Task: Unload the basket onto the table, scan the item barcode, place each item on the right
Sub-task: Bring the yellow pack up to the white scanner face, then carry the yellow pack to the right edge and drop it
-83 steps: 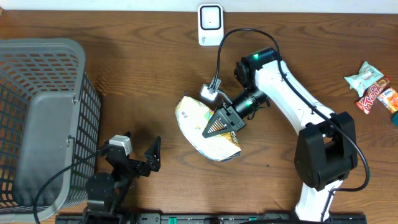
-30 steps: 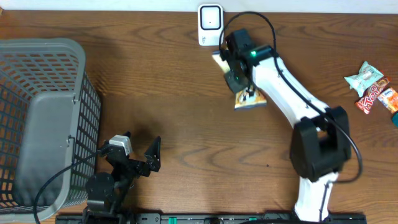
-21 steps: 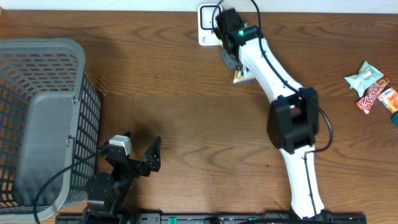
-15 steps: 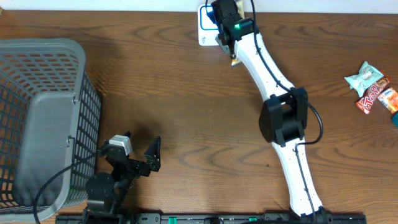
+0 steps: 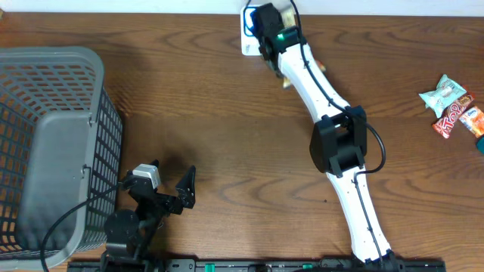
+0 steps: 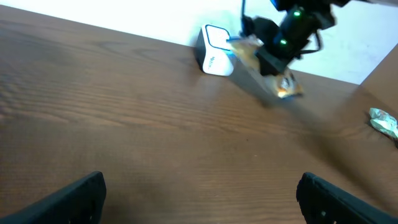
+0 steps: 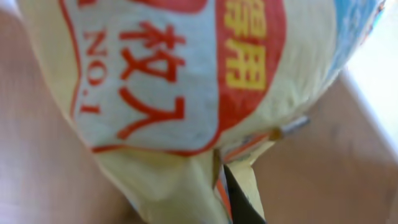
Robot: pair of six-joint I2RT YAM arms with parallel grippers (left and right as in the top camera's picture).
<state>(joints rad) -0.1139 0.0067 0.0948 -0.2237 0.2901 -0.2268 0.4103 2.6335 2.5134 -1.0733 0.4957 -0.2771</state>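
The right gripper (image 6: 268, 59) pinches the snack bag (image 7: 180, 93) at its crimped seam, I think. It looks light, soft and slippery, bulging ahead of the fingers.

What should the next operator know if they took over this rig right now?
Left gripper: open, empty, low near the table's front edge, beside the grey basket.
Right gripper: shut on the snack bag, held right at the white scanner at the far edge.
Done: bag lifted and presented. Whether the scan registered cannot be seen.
Left: confirm the scan, then set the bag down. Other snacks lie at the right, likely next.
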